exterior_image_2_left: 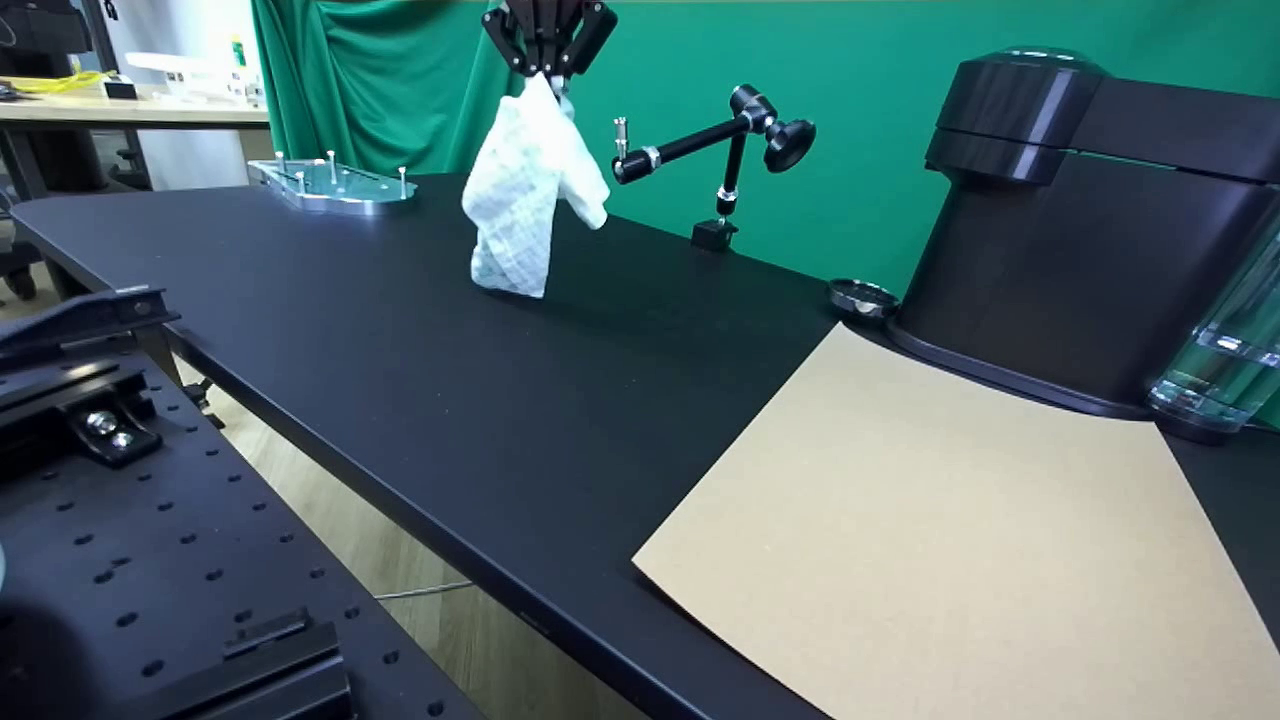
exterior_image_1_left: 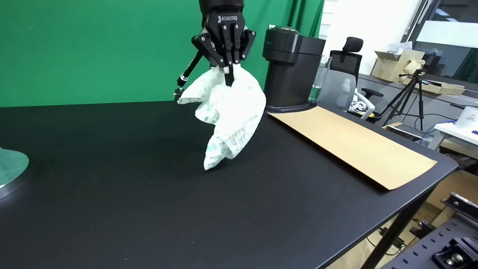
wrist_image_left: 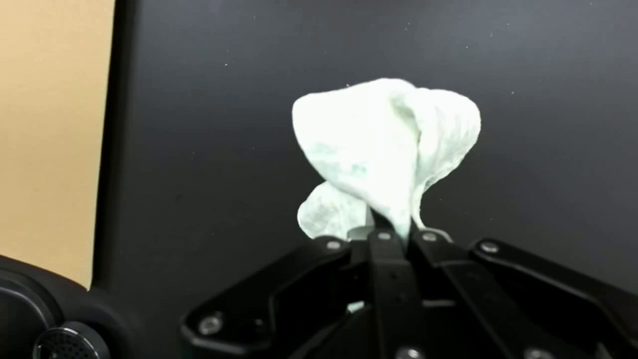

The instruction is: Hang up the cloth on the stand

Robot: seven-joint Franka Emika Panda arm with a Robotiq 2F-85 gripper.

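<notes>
The gripper (exterior_image_1_left: 228, 73) is clamped on the white cloth (exterior_image_1_left: 237, 108), which hangs below it, the stand (exterior_image_2_left: 744, 124) near the gripper

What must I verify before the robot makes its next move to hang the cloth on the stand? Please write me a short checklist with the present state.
1. Grip, tool closed on cloth: ok, the cloth hangs from it.
2. Cloth clear of table: cannot tell, its lowest corner looks near the surface.
3. Cloth placed over stand: not ok, an exterior view shows a gap between them.
4. Aim, stand visible in wrist view: not ok, it does not appear there.
5. Base, stand firmly fixed: cannot tell from these pictures.
</notes>
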